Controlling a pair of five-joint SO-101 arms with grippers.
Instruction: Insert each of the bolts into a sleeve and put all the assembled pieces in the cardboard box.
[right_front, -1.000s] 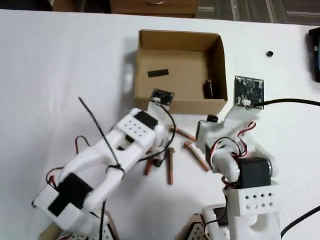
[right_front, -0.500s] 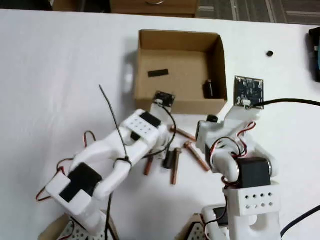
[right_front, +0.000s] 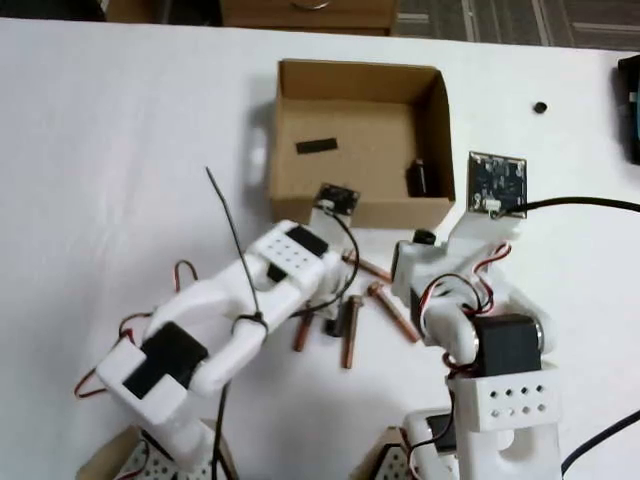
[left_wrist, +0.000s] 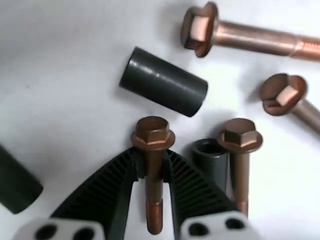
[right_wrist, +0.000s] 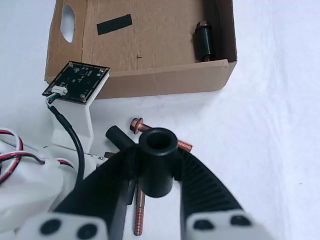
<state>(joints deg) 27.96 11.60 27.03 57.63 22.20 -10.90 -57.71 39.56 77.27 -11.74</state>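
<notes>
The left gripper (left_wrist: 152, 159) is shut on a copper bolt (left_wrist: 153, 150), gripped by the shank with its hex head sticking out past the fingertips. It sits low over the bolt pile (right_front: 346, 330) in front of the cardboard box (right_front: 300, 190). Around it lie loose bolts (left_wrist: 240, 34) and black sleeves (left_wrist: 163, 81), one sleeve (left_wrist: 210, 156) beside a bolt (left_wrist: 240, 145). The right gripper (right_wrist: 158, 162) is shut on a black sleeve (right_wrist: 158, 150), held upright with its bore facing the camera. An assembled piece (right_wrist: 204, 40) lies in the box's corner (right_front: 418, 178).
The two arms stand close together in front of the box, the right arm (right_front: 470, 300) beside the bolts. A small black part (right_front: 539, 106) lies at the far right, near a dark object (right_front: 630, 90) on the table's edge. The table's left side is bare white.
The left arm has swung right and toward the box, settling over the bolt pile. A sleeve and the bolts beside it have stayed in sight. The right arm has not moved.
</notes>
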